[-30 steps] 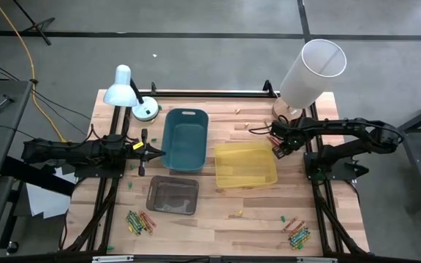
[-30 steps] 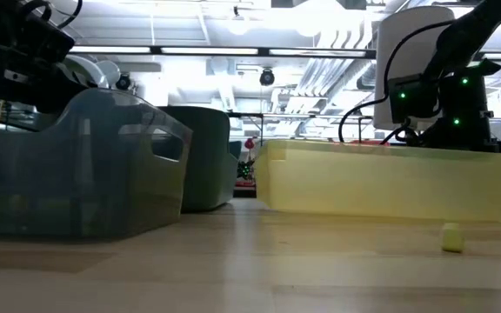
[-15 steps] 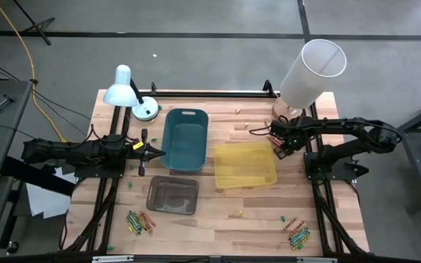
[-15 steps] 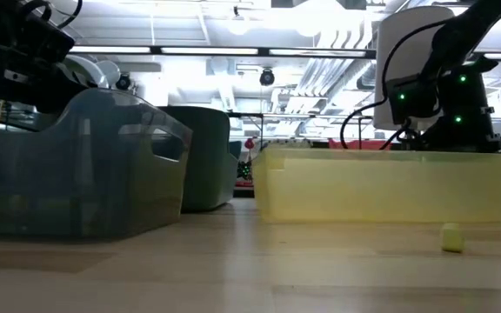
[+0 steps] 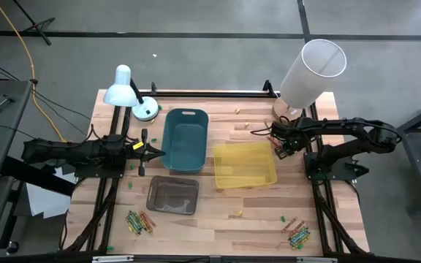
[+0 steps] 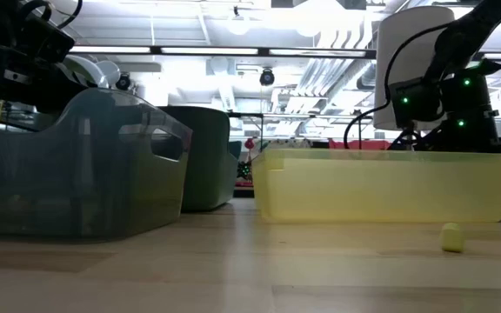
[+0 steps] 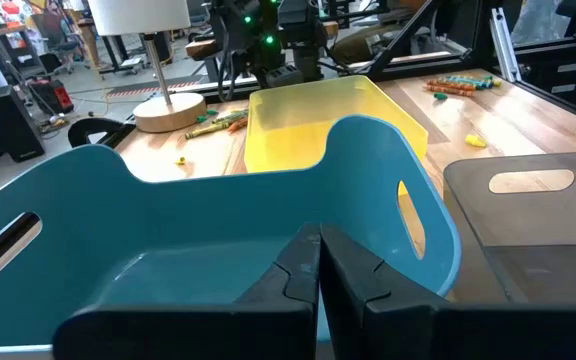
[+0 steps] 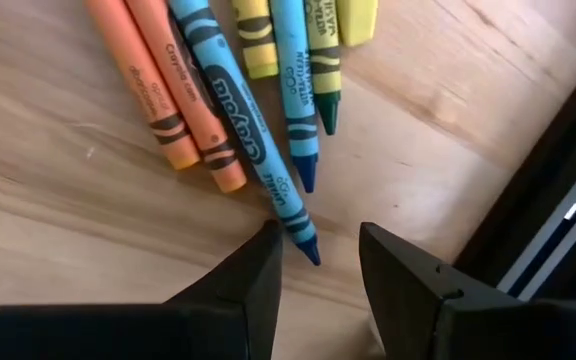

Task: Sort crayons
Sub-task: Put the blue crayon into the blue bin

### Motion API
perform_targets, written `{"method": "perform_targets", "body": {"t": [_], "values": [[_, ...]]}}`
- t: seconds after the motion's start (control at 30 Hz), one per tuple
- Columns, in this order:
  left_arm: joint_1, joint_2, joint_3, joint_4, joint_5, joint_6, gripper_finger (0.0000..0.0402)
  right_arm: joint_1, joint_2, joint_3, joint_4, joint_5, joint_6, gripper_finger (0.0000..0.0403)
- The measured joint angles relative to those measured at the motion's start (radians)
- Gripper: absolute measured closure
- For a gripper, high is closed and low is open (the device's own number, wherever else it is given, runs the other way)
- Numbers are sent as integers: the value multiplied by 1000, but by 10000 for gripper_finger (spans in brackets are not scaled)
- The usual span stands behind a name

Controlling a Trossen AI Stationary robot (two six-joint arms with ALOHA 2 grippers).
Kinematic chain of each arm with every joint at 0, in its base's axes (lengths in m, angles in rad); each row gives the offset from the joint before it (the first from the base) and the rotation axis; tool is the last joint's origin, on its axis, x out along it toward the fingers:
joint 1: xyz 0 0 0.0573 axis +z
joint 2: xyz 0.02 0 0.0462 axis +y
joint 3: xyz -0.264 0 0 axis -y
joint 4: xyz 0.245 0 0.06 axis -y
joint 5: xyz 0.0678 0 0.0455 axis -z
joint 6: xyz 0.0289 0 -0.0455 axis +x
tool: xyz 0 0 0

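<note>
Right gripper (image 8: pixel 318 262) fingers parted – empty – low over thin blue wax crayon (image 8: pixel 240 118) among orange ones, 2 o'clock of translucent yellow plastic bin (image 5: pixel 245 165), left gripper (image 7: pixel 318 280) clenched, idle at teal bin (image 7: pixel 168 250)

**Room and background**

Grey concrete floor (image 5: pixel 196 18) is seen around the wooden table (image 5: pixel 247 219). A yellow cable (image 5: pixel 33 62) is laid across the floor. Ceiling strip lights (image 6: pixel 233 49) and pipework (image 6: pixel 320 69) are shown beyond the table.

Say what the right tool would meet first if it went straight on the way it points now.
Probably the long blue crayon: its tip lies just ahead of the open right tool, in line with the gap between the fingers. Depth is unclear, so it might touch the wooden table first.
</note>
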Motion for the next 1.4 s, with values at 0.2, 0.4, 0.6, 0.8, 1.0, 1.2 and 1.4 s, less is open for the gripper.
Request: {"method": "perform_targets", "body": {"t": [0.2,0.4,0.6,0.8,1.0,1.2,1.4], "values": [[0,0,0,0,0,0,401,0,0,0,4,-1,0,271],[0,0,0,0,0,0,401,0,0,0,13,-8,3,314],[0,0,0,0,0,0,401,0,0,-1,21,-11,8,359],[0,0,0,0,0,0,401,0,0,-1,34,-2,7,376],[0,0,0,0,0,0,401,0,0,0,37,-1,0,391],[0,0,0,0,0,0,401,1,0,0,35,-2,-24,400],[0,0,0,0,0,0,401,1,-5,8,10,-2,-45,402]]}}
